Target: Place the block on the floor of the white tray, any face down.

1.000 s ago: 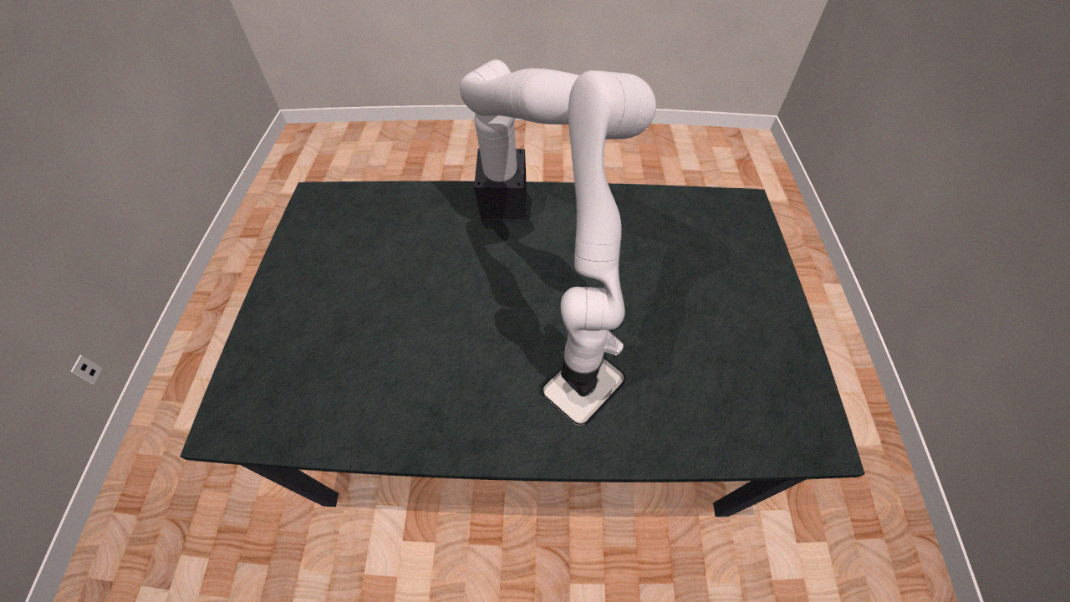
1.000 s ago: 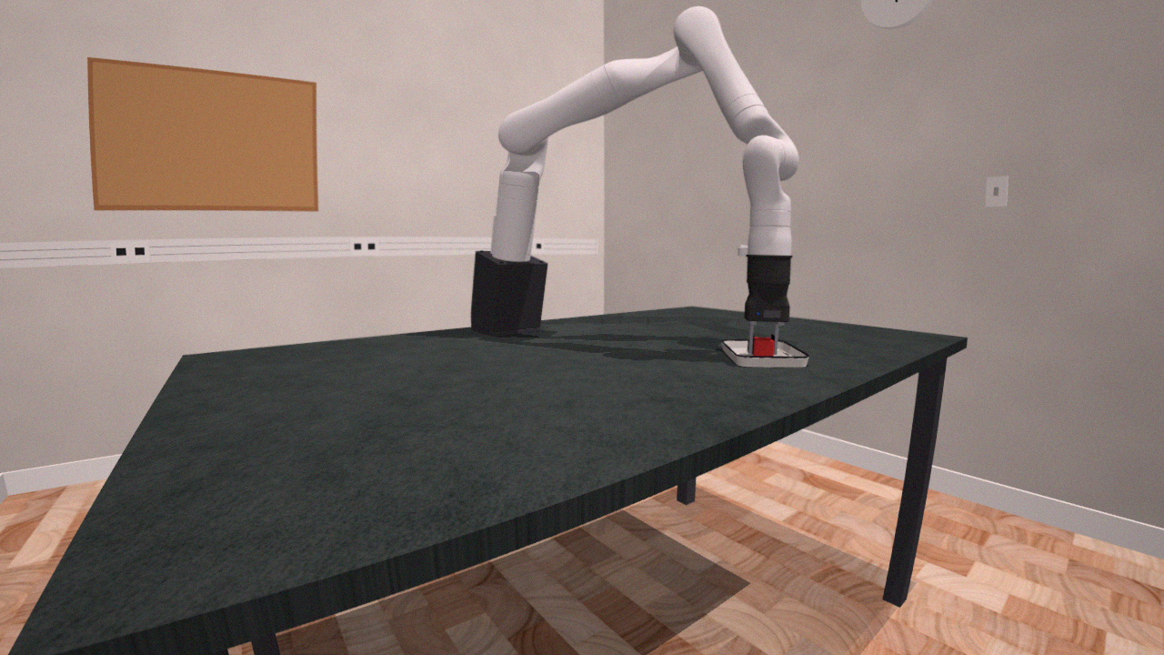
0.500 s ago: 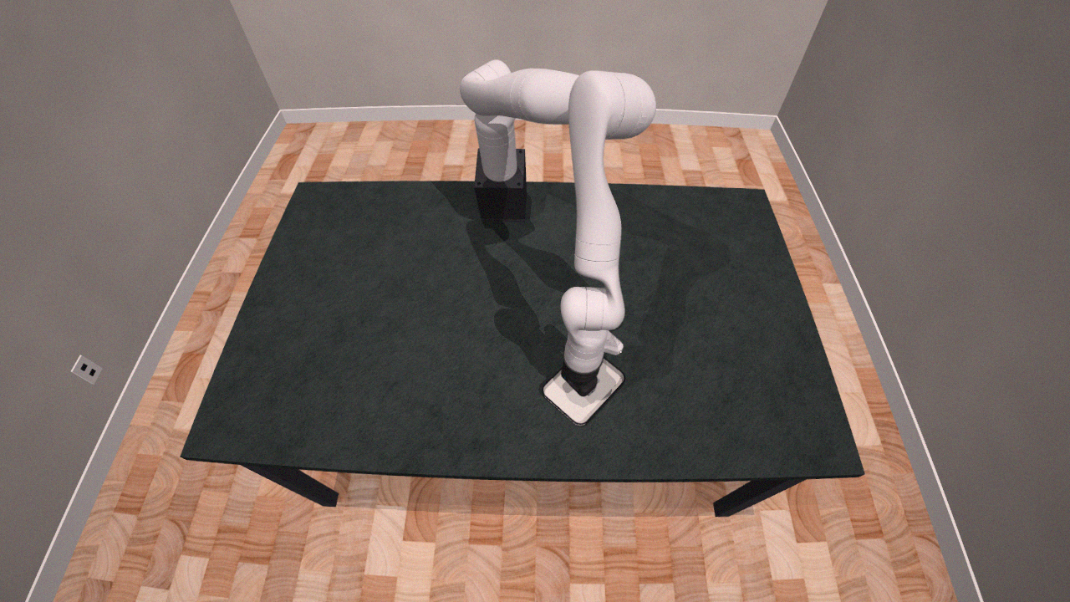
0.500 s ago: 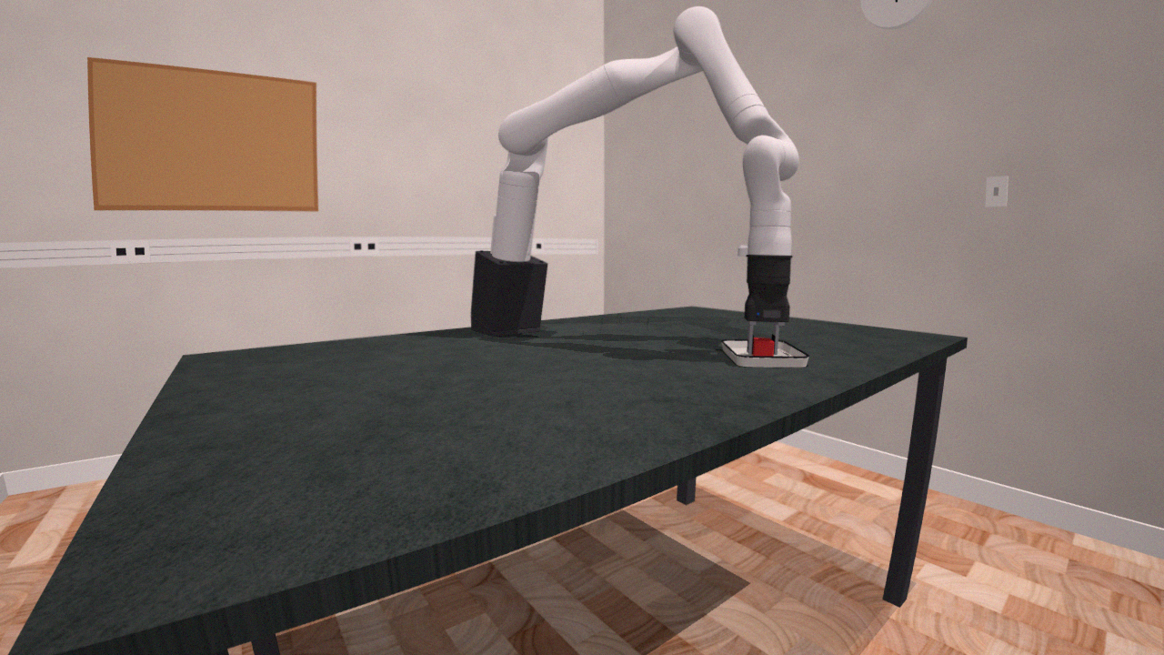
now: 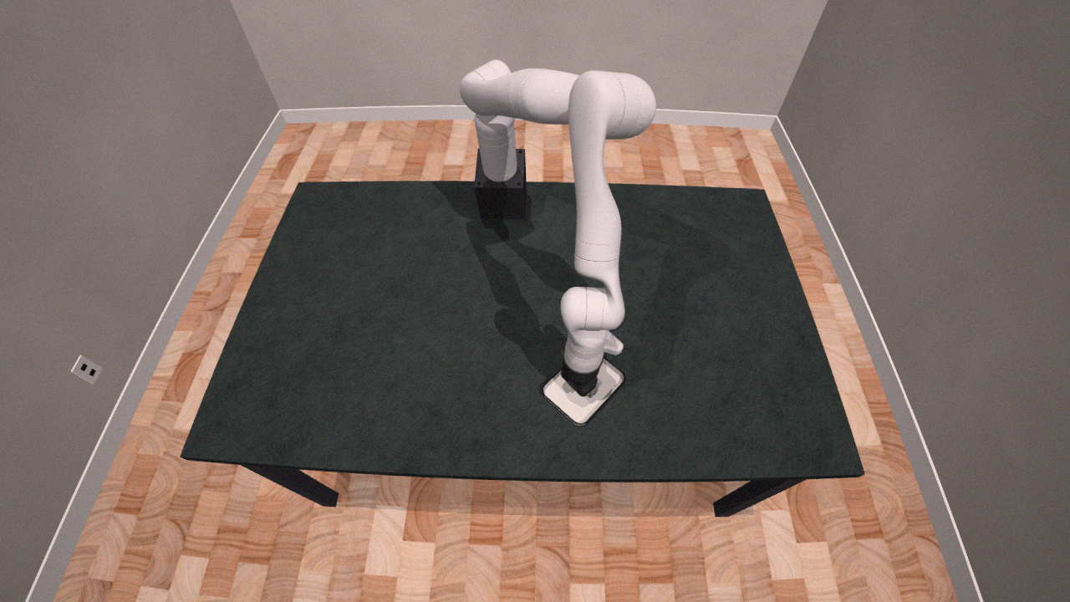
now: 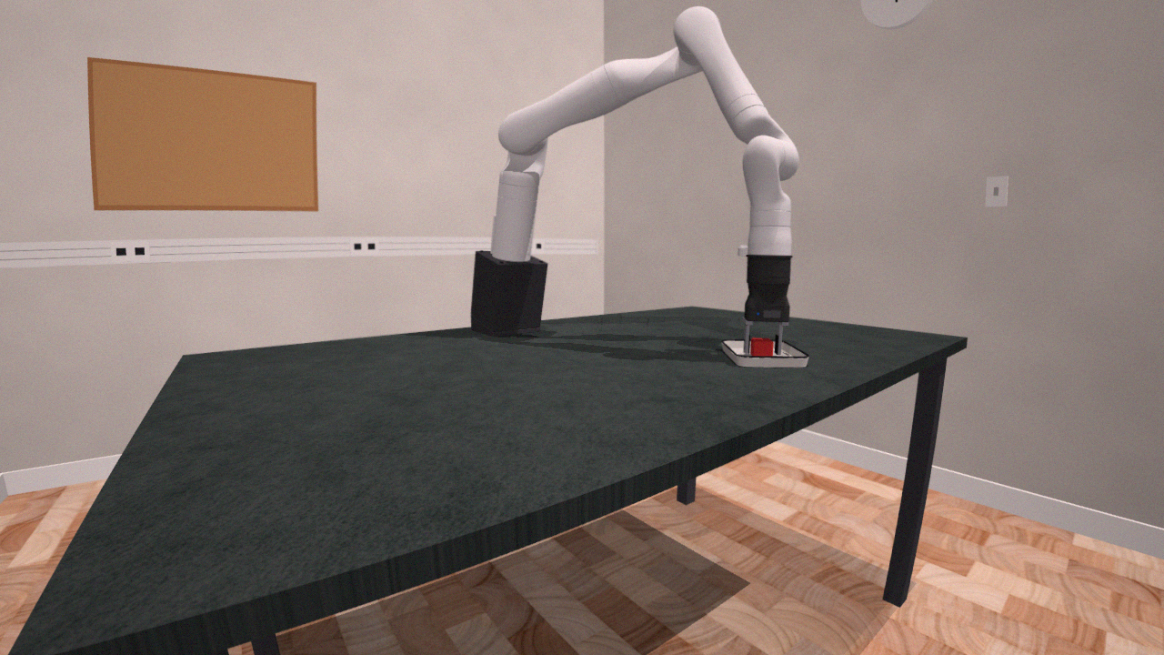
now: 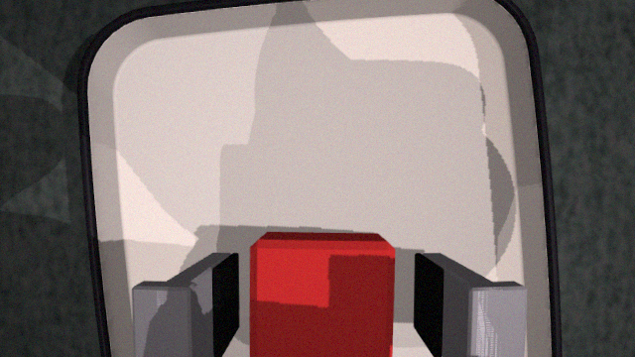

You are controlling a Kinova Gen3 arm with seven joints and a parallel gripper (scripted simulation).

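Open gripper (image 5: 585, 394) (image 6: 762, 350) (image 7: 326, 291) fingers flank the red block (image 6: 761, 347) (image 7: 322, 293), apart from it, inside the white tray (image 5: 580, 421) (image 6: 771, 363) (image 7: 174, 89); its raised rim surrounds them.

The gripper's (image 5: 588, 392) (image 6: 763, 350) (image 7: 326, 293) fingers (image 6: 747, 338) now stand farther apart than before, leaving the red block (image 6: 761, 347) (image 7: 322, 297) between them with a gap on either side instead of closely flanked.
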